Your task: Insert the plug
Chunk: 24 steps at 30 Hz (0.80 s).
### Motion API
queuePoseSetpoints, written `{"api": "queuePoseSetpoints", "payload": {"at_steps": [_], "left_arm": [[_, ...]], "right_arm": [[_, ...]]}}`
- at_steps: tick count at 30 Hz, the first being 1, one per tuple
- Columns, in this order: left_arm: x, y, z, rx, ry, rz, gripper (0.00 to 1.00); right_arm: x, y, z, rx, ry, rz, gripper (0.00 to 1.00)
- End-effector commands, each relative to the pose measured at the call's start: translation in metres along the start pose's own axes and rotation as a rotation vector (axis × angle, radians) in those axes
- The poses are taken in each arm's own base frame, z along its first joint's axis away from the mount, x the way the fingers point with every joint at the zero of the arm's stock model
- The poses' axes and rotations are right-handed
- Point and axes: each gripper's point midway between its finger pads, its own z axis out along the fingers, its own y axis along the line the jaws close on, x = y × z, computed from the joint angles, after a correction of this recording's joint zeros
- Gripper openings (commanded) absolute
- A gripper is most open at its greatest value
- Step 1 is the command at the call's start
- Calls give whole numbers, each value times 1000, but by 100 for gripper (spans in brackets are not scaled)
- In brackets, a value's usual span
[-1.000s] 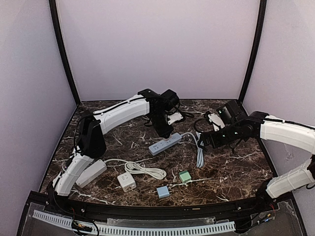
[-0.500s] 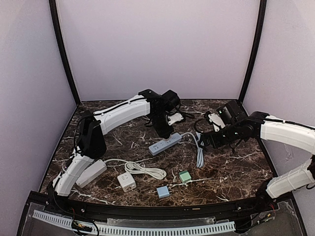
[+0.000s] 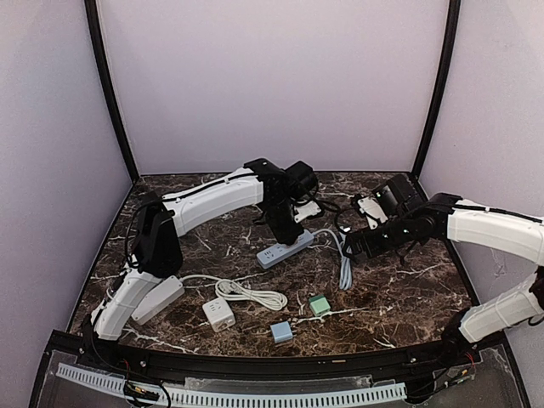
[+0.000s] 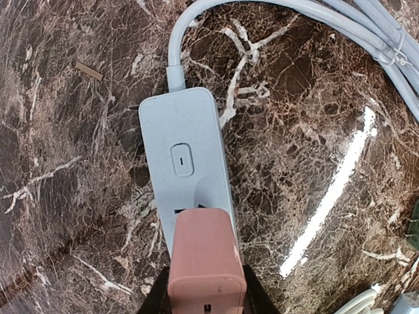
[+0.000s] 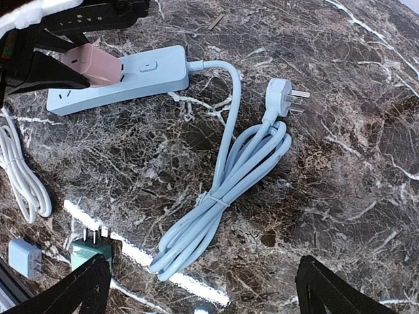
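Left jaws clamped on the pink plug (image 4: 204,258), one black finger (image 4: 159,302) at each flank. Plug sits over the socket end of the pale blue power strip (image 4: 185,140), just left of the strip's switch button (image 4: 182,159), and appears tilted in the right wrist view. Prongs hidden; cannot tell whether they are in a socket. Strip lies flat on the marble desk (image 4: 72,196). Its cord (image 5: 226,186) runs to a tied bundle beside it, with the wall plug (image 5: 283,91) lying free on the desk. Right jaws spread wide, holding nothing, hovering above the cord bundle. Near the front edge: white charger (image 3: 219,314), green adapter (image 3: 320,304), blue adapter (image 3: 281,331).
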Motion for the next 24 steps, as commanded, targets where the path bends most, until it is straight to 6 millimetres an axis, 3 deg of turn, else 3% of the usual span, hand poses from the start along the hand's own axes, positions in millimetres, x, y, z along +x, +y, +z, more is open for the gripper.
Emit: {"api": "queuePoseSetpoints", "payload": {"at_steps": [1,7,14,24], "left_arm": [[17,13,-16,-57,53,-4,1],[17,26,-15,-50,40,-23,1],[27,27,-18,-27,50,-38,1],[-1,15,-22,61,-51,-83,1]], "right_arm": [[-10,-2,1,13,-29,-6,99],[-7,-3,2,14,-23,-8,99],[-4,-4,4,16,-19,-18,99],[-3,-6,7,29,-24,-39,99]]}}
